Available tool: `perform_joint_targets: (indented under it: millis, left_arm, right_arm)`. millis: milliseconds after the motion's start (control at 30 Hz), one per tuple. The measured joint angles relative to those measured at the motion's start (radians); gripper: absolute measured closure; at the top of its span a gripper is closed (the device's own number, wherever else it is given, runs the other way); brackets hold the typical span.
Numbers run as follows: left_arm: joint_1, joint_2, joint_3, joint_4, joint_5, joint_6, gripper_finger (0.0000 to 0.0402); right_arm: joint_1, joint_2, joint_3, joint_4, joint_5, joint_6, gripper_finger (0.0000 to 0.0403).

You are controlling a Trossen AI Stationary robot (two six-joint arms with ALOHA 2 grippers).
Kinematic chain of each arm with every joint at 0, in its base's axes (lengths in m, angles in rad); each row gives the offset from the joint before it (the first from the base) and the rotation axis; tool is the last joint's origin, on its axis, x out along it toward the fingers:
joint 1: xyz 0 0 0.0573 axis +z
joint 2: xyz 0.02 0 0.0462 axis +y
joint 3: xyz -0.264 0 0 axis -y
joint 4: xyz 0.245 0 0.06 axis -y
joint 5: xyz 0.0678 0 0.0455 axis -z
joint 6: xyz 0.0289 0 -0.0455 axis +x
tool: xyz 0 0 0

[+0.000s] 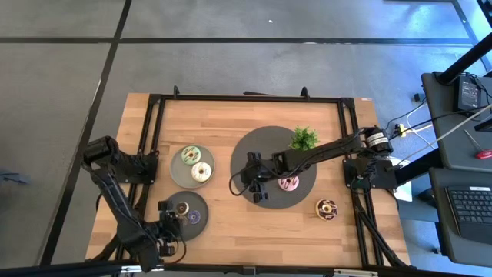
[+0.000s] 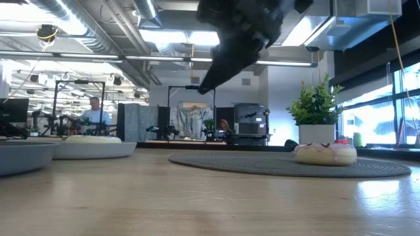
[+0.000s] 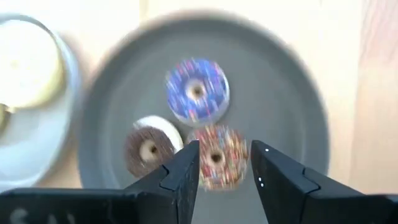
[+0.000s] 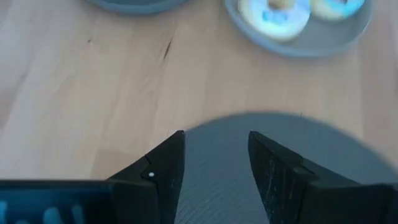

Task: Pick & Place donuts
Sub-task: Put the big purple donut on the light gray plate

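At lower left of the high view, the left tool, spread, hovers over a sprinkled donut on the small grey plate, judged next to descend and pinch; the right tool, spread empty, moves mid-frame.

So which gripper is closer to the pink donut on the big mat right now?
The right. The right gripper hangs open over the big mat's near-left part, just left of the pink donut. The left gripper is open over the small plate at the table's front left.
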Motion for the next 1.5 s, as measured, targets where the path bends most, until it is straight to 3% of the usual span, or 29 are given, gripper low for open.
perform_joint_targets:
  millis: [167, 300, 433, 600, 967, 1500]
  left_arm:
    - [-0.017, -0.072, 0.001, 0.01, -0.263, -0.062, 0.0266]
    - [-0.015, -0.099, -0.001, 0.015, -0.445, -0.054, 0.0263]
    - [-0.007, -0.124, -0.038, 0.067, -0.528, -0.054, 0.0253]
    - [0.032, -0.135, -0.053, 0.137, -0.5, -0.017, 0.0242]
    - [0.217, -0.151, -0.054, 0.365, -0.276, 0.384, 0.0236]
    - [0.423, -0.154, -0.054, 0.516, -0.104, 0.68, 0.0234]
  right_arm:
    - [0.029, -0.069, 0.002, -0.197, -0.018, 0.135, 0.0225]
    - [0.048, -0.092, 0.001, -0.381, 0.085, 0.278, 0.0225]
    - [0.049, -0.092, -0.027, -0.461, 0.05, 0.362, 0.0225]
    - [0.035, -0.122, -0.134, -0.463, 0.002, 0.43, 0.0225]
    - [0.027, -0.266, -0.376, -0.297, 0.011, 0.548, 0.0225]
    - [0.087, -0.269, -0.439, -0.263, -0.012, 0.466, 0.0225]
